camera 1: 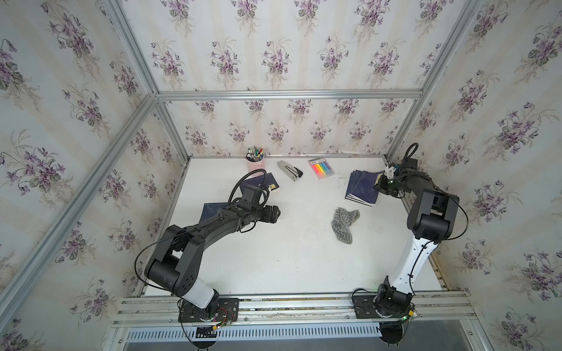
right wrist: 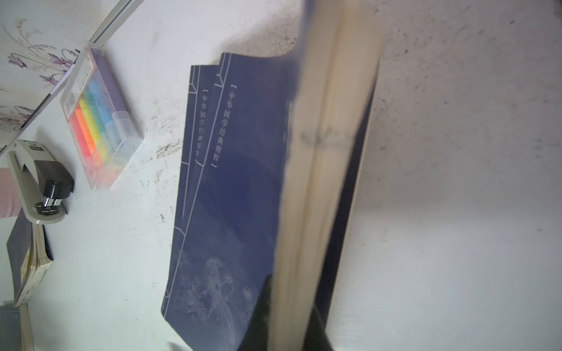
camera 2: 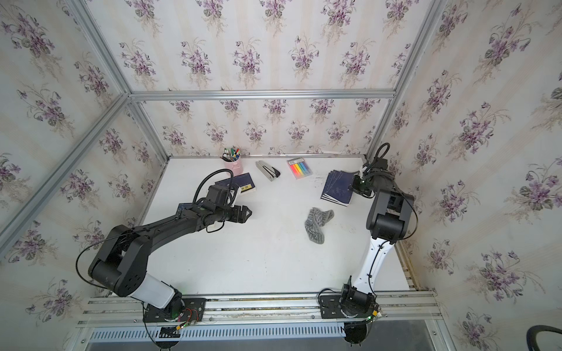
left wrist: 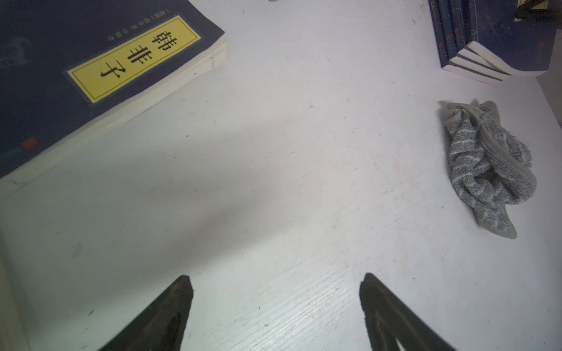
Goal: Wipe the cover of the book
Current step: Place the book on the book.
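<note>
- The right end effector point(right wrist: 290, 319) is clamped on the page edge of the top book point(right wrist: 328, 152). That side of the book is lifted off the stack of dark blue books point(camera 1: 362, 190) near the far right corner of the table point(camera 1: 289, 258).
- The left end effector point(left wrist: 275, 279) hovers over bare table with its fingers wide apart and nothing between them. It is left of the table's middle.
- A crumpled grey cloth point(camera 1: 343, 223) lies alone on the table, toward the right edge and nearer the front than the stack, well apart from both end effectors.
- A blue book with a yellow title label point(left wrist: 91, 76) lies flat just beyond the left end effector.
- Another blue book point(camera 1: 213, 211) lies by the left edge, partly hidden under the left arm.
- Along the far edge stand a pink pen cup point(camera 1: 255, 162), a stapler point(camera 1: 290, 171) and a pack of coloured highlighters point(camera 1: 321, 168).
</note>
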